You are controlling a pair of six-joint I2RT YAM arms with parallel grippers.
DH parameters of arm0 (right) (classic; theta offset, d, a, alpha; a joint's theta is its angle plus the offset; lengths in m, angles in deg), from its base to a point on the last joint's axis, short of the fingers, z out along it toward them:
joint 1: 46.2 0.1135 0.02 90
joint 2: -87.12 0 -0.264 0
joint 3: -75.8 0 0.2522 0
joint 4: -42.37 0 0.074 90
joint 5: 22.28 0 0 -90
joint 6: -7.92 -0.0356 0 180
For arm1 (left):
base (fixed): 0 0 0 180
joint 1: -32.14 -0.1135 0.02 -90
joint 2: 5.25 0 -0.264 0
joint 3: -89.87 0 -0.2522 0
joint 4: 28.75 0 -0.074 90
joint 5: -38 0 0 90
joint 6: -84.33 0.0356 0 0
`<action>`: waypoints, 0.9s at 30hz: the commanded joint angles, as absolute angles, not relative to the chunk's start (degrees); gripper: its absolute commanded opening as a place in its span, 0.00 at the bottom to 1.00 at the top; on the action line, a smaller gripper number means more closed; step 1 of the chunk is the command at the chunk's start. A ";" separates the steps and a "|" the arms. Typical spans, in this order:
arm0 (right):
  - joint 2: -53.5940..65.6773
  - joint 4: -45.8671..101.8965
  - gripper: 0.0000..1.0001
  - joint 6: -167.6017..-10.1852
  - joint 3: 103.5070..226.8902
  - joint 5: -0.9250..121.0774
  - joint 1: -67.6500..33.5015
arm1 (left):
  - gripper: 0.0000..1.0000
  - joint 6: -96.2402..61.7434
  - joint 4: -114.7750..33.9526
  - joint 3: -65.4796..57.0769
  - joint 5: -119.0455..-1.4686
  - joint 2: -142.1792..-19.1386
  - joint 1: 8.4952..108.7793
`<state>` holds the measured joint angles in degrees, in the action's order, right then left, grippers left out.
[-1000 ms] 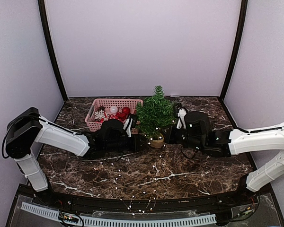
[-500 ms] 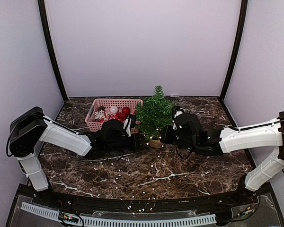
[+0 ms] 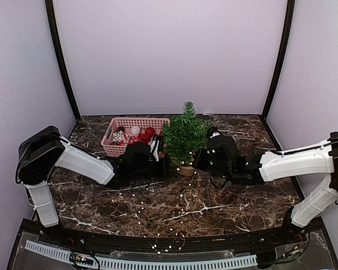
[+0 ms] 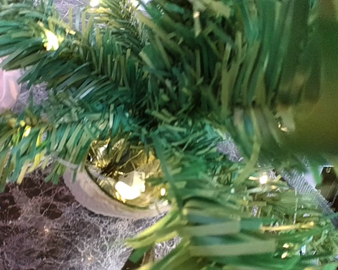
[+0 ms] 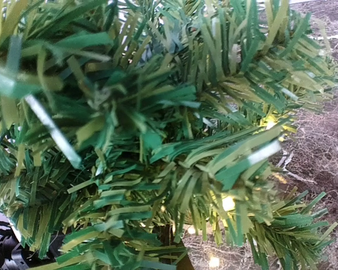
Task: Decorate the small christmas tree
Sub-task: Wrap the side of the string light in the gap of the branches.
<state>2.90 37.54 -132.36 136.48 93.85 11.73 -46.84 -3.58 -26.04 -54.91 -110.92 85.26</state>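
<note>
The left arm (image 3: 84,163) and right arm (image 3: 296,162) have white shells, black joints and black wrist housings.

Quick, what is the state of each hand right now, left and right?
Left hand: cannot be told, its tips are hidden at the small christmas tree.
Right hand: closed; anything held cannot be seen.

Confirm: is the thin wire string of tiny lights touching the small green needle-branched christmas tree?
Touching. Left wrist view shows the light string's lit bulbs lodged among the christmas tree's needles, one in its tan pot.
</note>
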 commanded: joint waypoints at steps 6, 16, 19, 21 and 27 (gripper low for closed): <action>4.33 38.71 0.00 -134.55 132.79 96.18 10.42 | 0.25 -44.59 -1.81 -26.05 -53.04 -109.52 84.16; 6.53 45.22 0.00 -130.07 129.12 88.71 10.27 | 0.50 -41.31 -10.03 -34.73 -46.05 -96.51 84.14; 6.47 45.67 0.00 -129.64 128.93 87.69 10.30 | 0.55 -40.71 -12.50 -37.10 -45.14 -92.07 84.14; 6.58 46.00 0.00 -129.63 128.62 87.18 10.29 | 0.58 -40.65 -13.75 -37.35 -46.65 -90.34 84.21; 8.45 47.36 0.00 -129.63 127.28 85.27 10.34 | 0.67 -40.18 -14.54 -35.84 -54.07 -88.69 84.68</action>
<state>6.07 44.10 -130.39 128.22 87.14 10.68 -41.42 -12.39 -36.67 -48.99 -89.98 84.43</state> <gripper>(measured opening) 0.007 0.658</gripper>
